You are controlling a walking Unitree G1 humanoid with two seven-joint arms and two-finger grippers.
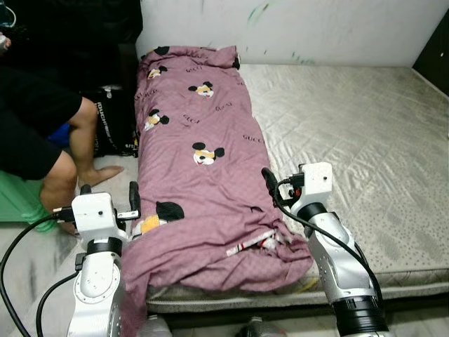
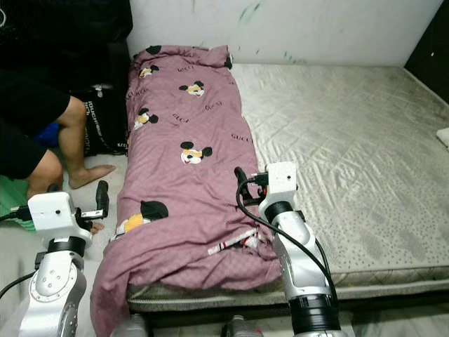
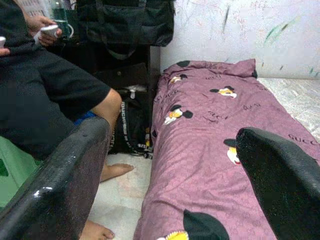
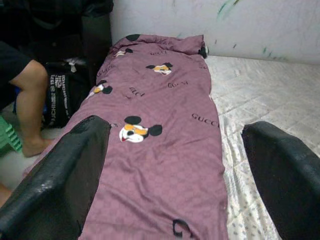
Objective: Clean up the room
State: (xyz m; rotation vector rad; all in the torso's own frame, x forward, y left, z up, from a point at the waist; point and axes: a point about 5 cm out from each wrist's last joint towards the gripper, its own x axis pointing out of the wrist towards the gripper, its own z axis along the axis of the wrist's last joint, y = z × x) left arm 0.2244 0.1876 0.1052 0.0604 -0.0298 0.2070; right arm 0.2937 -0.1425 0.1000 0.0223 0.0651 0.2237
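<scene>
The purple blanket (image 1: 200, 168) was laid lengthwise along the left side of the mattress (image 1: 365, 154), its rumpled near end between the two grippers, the spread right gripper (image 4: 175, 175) seemingly poised over it and slightly farther forward than the spread left gripper (image 3: 170, 180).

Mauve blanket (image 1: 196, 161), black-yellow cartoon-mouse print, dark lettering; grey speckled mattress (image 1: 365, 154); white wall (image 1: 295, 28), green scribbles; black bag (image 1: 116, 126) at 9 o'clock.

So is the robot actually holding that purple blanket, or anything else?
Nothing is held. Both the left gripper and right gripper are open with nothing between the fingers, raised at the near end of the purple blanket, which lies lengthwise on the mattress.
</scene>
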